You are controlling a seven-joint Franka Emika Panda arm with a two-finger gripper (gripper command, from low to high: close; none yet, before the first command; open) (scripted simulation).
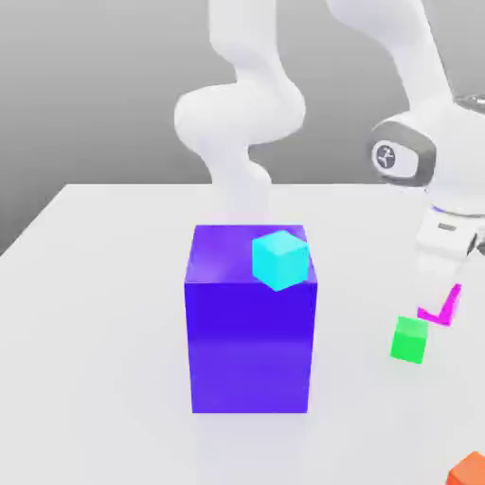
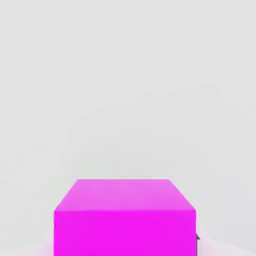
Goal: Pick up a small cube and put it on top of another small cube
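Note:
The small magenta-pink cube is at the exterior view's right, low near the table, and a white finger covers most of it. My gripper comes down over it from above and is shut on it. In the hand view the same cube looms very close against the pale table. A small green cube rests on the table just beside and in front of the held cube. On the top front corner of the big blue-violet block sits a small cyan cube.
The blue-violet block stands tall in the middle of the white table. An orange object shows at the lower corner on the exterior view's right. The arm's white links rise behind the block.

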